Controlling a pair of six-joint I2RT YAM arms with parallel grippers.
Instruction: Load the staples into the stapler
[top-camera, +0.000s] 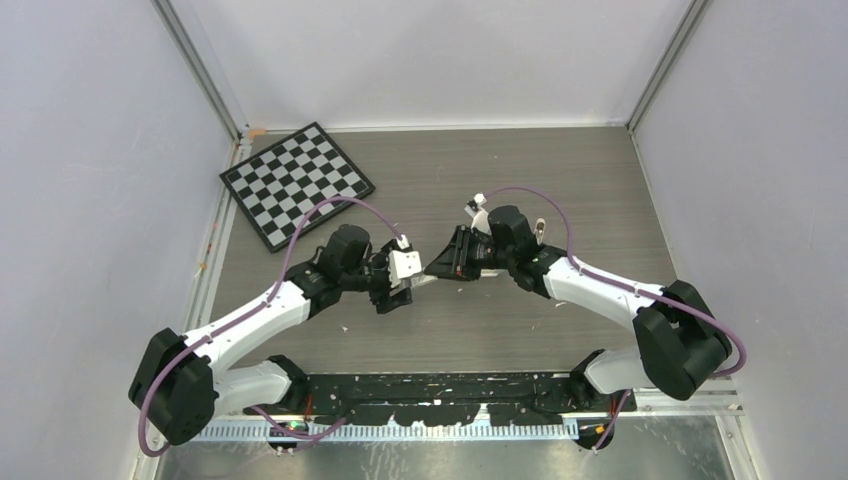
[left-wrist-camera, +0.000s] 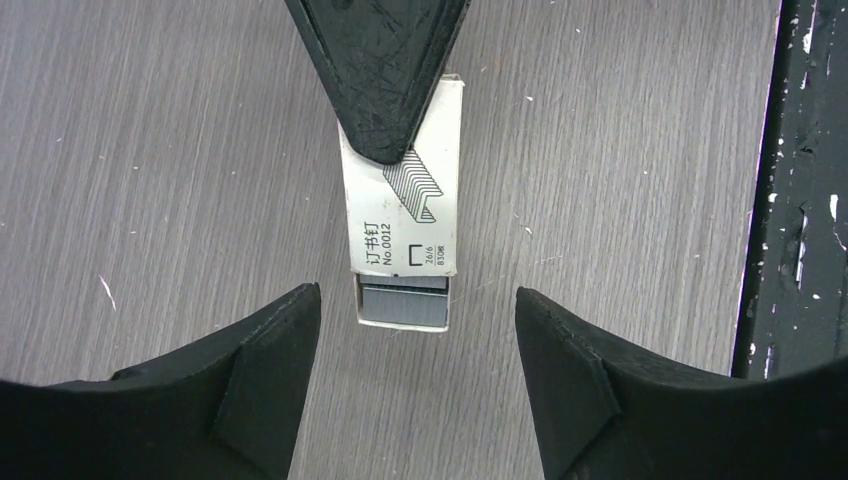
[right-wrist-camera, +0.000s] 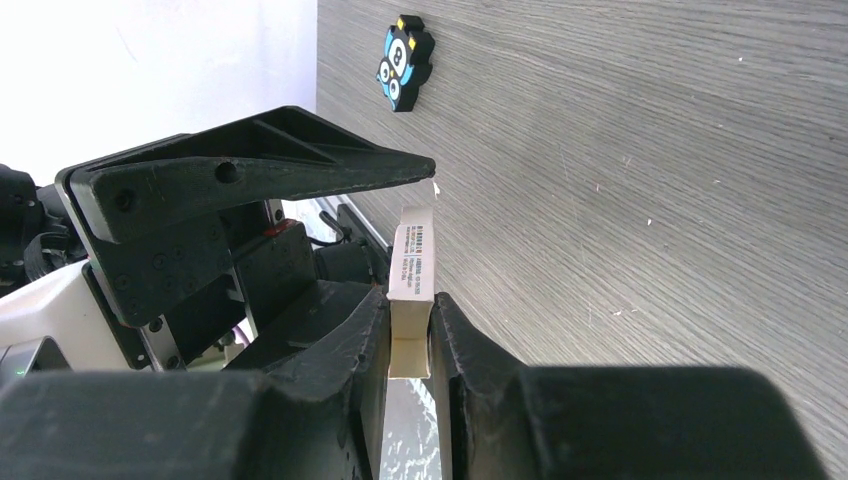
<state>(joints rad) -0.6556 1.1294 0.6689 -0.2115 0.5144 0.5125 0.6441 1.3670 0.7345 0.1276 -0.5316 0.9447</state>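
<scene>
My right gripper (right-wrist-camera: 410, 305) is shut on a small white staple box (right-wrist-camera: 415, 255), holding it on edge well above the table. In the left wrist view the box (left-wrist-camera: 402, 200) points toward me under a right finger (left-wrist-camera: 380, 70). A grey ribbed block of staples (left-wrist-camera: 403, 303) sticks out of its open near end. My left gripper (left-wrist-camera: 418, 320) is open, its fingers either side of and just short of the staples, touching nothing. In the top view both grippers meet mid-table, left (top-camera: 408, 286) and right (top-camera: 432, 268). I cannot make out the stapler for certain.
A black-and-blue gadget (right-wrist-camera: 404, 62) lies on the table beyond the box. A checkerboard (top-camera: 297, 182) lies at the back left. A small pale thing (top-camera: 540, 229) stands by the right forearm, too small to tell. White walls close three sides.
</scene>
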